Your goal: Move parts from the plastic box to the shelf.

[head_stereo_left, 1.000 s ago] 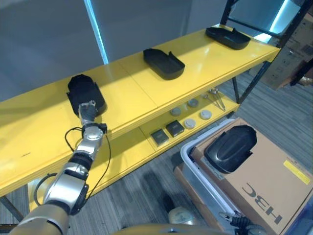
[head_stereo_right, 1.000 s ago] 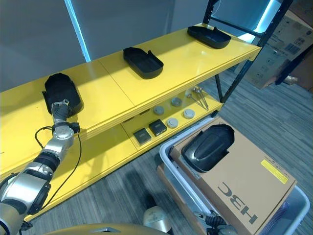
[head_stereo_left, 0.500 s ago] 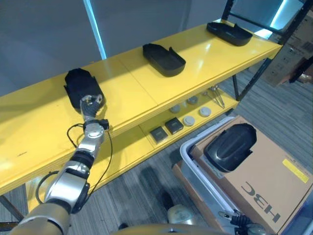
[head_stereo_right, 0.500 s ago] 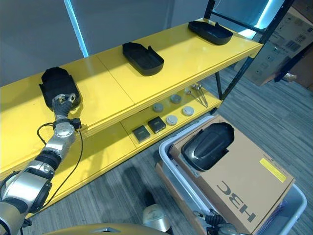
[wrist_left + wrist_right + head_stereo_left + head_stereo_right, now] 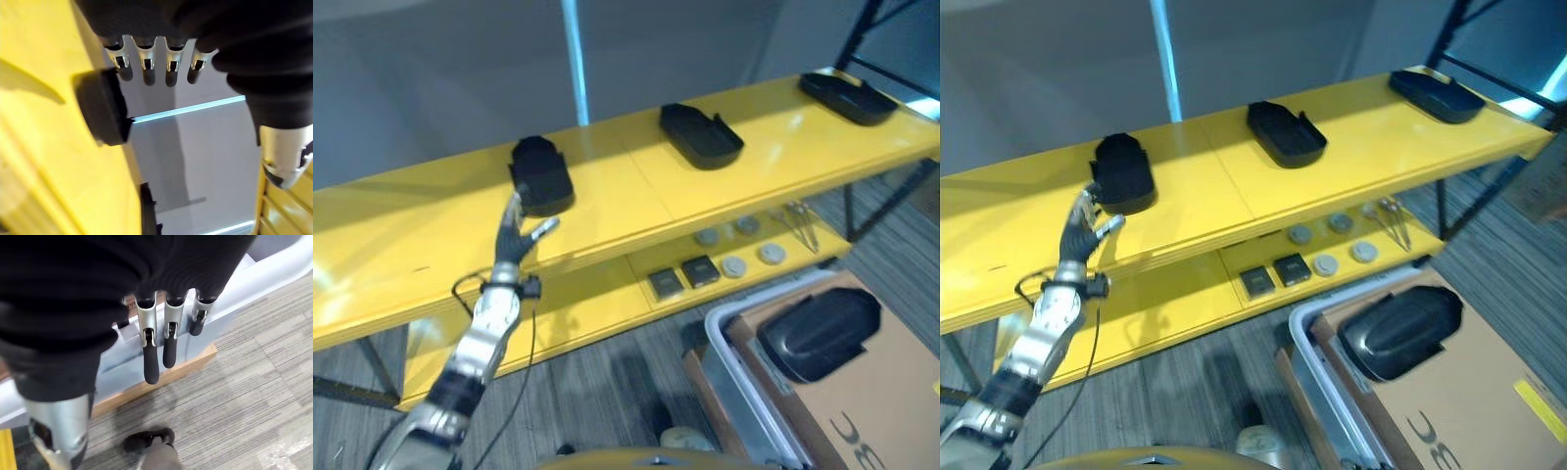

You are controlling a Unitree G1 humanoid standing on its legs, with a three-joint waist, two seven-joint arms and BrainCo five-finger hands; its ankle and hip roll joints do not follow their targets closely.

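Note:
A black moulded part [image 5: 540, 176] lies on the yellow shelf's top board [image 5: 636, 201], towards its left end. My left hand [image 5: 515, 238] is open just in front of that part, fingers straight and clear of it; the left wrist view has the same part [image 5: 102, 112] beyond the fingertips. Two more black parts [image 5: 701, 135] [image 5: 847, 96] rest further right on the board. Another black part [image 5: 818, 331] sits on a cardboard box [image 5: 891, 401] inside the grey plastic box [image 5: 736, 370]. My right hand [image 5: 150, 364] hangs open over the carpet beside the plastic box [image 5: 254, 279].
The lower shelf board [image 5: 607, 304] carries small round discs [image 5: 734, 266], two dark square pieces [image 5: 699, 270] and some metal tools [image 5: 800, 217]. A dark upright post [image 5: 1449, 186] stands at the shelf's right end. Grey carpet runs in front of the shelf.
My left hand has come off the black part on the shelf and drawn back towards me, fingers spread. The camera has turned, so the whole scene sits further right.

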